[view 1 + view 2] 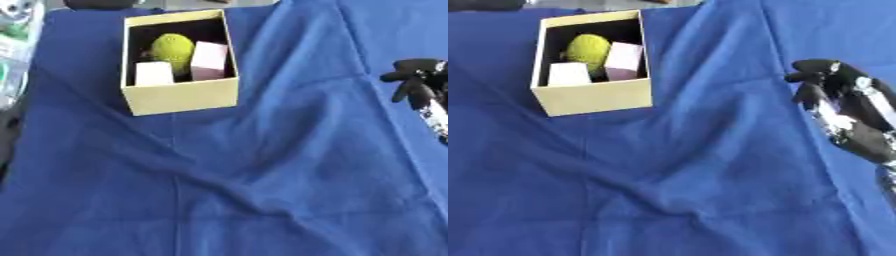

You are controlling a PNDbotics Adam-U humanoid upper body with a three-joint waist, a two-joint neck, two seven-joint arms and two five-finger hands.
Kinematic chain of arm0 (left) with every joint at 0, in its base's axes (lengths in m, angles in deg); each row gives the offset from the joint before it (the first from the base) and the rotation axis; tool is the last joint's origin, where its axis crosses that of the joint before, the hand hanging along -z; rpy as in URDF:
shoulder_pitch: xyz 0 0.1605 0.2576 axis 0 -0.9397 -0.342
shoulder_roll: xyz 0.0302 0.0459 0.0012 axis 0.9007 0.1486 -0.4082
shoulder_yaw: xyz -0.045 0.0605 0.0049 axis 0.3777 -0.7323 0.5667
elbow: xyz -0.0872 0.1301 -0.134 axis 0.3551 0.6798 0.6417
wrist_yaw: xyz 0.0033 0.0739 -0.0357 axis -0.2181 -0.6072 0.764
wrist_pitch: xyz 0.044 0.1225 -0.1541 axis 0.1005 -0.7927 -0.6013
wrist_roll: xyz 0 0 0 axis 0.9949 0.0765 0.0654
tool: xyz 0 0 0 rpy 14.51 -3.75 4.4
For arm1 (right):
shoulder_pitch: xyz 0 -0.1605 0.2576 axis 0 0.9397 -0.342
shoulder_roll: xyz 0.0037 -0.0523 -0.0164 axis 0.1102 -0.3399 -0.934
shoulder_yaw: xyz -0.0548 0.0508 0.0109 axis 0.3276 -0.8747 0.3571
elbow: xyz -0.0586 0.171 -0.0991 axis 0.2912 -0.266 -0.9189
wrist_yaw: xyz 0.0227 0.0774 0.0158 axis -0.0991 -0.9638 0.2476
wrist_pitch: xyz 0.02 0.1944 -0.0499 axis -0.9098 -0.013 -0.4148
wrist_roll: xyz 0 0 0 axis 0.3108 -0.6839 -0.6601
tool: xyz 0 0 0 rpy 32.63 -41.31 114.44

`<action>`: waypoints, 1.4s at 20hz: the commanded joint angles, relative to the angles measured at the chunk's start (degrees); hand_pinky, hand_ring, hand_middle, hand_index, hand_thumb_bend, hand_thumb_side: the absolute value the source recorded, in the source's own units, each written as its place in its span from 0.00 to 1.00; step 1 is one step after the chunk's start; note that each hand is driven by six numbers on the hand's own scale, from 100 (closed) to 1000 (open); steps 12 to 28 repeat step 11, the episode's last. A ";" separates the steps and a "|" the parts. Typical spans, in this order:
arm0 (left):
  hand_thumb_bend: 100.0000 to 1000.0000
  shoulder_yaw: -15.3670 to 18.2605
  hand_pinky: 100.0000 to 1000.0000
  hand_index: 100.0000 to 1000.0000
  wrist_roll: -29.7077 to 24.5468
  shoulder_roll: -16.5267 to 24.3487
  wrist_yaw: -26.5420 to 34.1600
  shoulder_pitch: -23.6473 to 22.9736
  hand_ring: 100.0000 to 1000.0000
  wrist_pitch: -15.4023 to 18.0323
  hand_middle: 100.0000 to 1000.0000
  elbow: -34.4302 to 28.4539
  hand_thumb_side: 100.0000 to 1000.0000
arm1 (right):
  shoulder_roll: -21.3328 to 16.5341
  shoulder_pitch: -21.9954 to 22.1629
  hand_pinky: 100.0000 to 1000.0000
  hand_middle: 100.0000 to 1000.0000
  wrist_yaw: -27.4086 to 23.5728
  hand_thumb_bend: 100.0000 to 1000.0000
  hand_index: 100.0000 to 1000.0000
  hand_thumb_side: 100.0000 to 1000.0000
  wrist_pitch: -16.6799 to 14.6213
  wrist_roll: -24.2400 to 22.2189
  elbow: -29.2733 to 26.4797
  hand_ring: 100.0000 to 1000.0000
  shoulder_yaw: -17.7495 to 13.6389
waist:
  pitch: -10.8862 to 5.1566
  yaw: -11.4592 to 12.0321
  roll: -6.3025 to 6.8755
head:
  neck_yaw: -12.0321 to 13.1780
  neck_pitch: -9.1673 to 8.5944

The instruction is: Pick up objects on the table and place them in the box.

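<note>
- My right hand [833, 95] shows at the right edge, over the blue cloth [710, 165], with the forearm running down toward the lower right corner.
- Its fingers are bent inward at the tips, dark and bunched at the top of the hand, and nothing is held in them.
- My hand is well apart from the box [179, 95], which stands on the far left part of the table, upright, with its open top toward me.
- The box is pale yellow cardboard with a dark inside.
- Inside it sits a yellow-green rounded object [172, 48] toward the back, about in the middle.
- A pale pink block [210, 60] stands just beside that rounded object on its right, close against the right wall of the box.
- A white block [154, 73] sits at the near left of the box, in front of the rounded object.
- The cloth covers the table and lies wrinkled, with folds running from the box toward the near edge.
- My left hand shows in neither view.
- At the left edge of the left eye view something pale and greenish [16, 40] lies off the cloth; I cannot make out what it is.
</note>
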 commanded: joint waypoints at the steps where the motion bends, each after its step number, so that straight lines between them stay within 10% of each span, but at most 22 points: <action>1: 0.00 2.55 0.73 0.80 8.33 2.31 11.98 -1.97 0.69 -2.28 0.67 -8.54 0.53 | -1.21 -0.47 1.00 0.42 -0.55 0.00 0.80 0.48 -0.92 0.20 -0.84 0.79 -0.86 | -1.01 0.10 -0.27 | -0.23 -0.06; 11: 0.00 7.35 0.72 0.81 40.31 7.92 38.38 -22.14 0.68 20.49 0.67 -10.51 0.57 | -3.26 -2.69 1.00 0.43 -1.83 0.00 0.80 0.45 -5.90 2.95 -0.84 0.79 -1.47 | -0.89 0.98 -0.86 | 0.44 -0.76; 28: 0.00 7.35 0.72 0.81 40.31 7.92 38.38 -22.14 0.68 20.49 0.67 -10.51 0.57 | -3.26 -2.69 1.00 0.43 -1.83 0.00 0.80 0.45 -5.90 2.95 -0.84 0.79 -1.47 | -0.89 0.98 -0.86 | 0.44 -0.76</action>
